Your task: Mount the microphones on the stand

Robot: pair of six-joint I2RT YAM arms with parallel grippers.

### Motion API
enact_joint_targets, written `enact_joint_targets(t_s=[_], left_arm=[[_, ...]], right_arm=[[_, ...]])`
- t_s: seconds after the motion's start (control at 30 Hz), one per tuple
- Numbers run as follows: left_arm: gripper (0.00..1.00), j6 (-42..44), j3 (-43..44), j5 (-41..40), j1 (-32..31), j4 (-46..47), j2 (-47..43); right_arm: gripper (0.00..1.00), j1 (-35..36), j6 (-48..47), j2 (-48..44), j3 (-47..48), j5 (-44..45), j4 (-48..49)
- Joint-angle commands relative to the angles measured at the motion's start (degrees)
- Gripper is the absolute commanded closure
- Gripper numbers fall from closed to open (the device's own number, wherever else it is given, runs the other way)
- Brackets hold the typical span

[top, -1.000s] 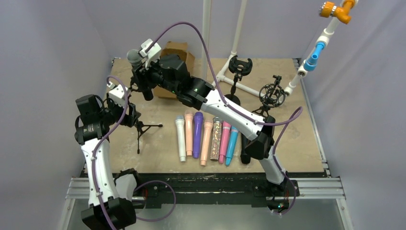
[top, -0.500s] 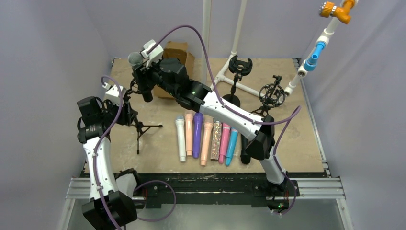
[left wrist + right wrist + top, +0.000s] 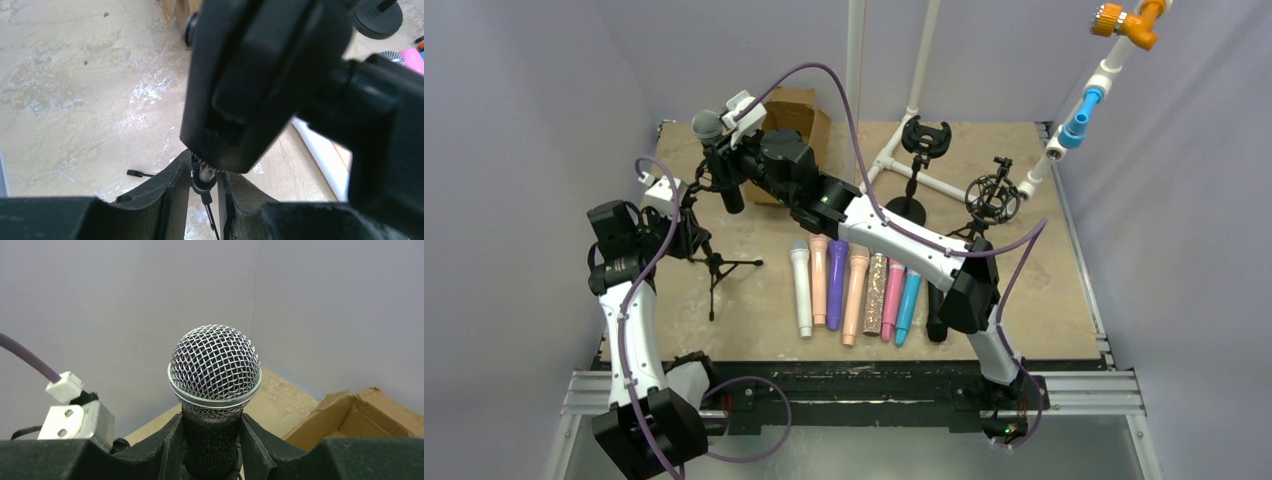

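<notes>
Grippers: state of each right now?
Left gripper: jaws closed on the tripod stand stem.
Right gripper: jaws closed on the black microphone, below its mesh head.

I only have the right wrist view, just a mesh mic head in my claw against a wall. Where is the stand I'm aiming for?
Observer: In the top view the tripod stand is just left of your black microphone.
Operator: Is anything steadying it?
Observer: Yes. The left wrist view shows the left claw closed on its thin stem.
Operator: How many mics are lying on the table?
Observer: The top view shows eight microphones side by side in a row, with the white microphone at the left end and a black microphone at the right.
</notes>
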Motion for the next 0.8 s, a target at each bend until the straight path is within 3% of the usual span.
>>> enact_joint_targets(t_s=[0.0, 0.13, 0.33, 0.43, 0.57, 0.77], left_arm=[[0.76, -0.9, -0.5, -0.2, 0.7, 3.3, 1.3], [0.75, -1.4, -0.4, 0.4, 0.7, 3.9, 1.8], [0.40, -0.5, -0.8, 1.4, 0.7, 2.9, 2.9], [0.35, -0.2, -1.5, 1.3, 0.7, 3.4, 4.2], [0.36, -1.8, -2.0, 2.2, 0.7, 6.4, 6.4], [0.62, -6.2, -4.6, 4.3, 0.7, 15.6, 7.5]], right_arm=[[0.85, 0.1, 0.2, -3.4, -2.7, -2.1, 1.5], [0.90, 0.2, 0.2, -3.1, -2.5, -2.5, -0.5], [0.88, 0.6, 0.1, -4.6, -2.9, -1.7, 0.2], [0.87, 1.7, -2.1, -4.8, -1.5, 0.4, 0.0], [0.87, 4.0, -6.3, -5.0, -0.4, 7.0, 0.5], [0.87, 4.7, -6.8, -6.8, -2.8, 13.3, 2.2]])
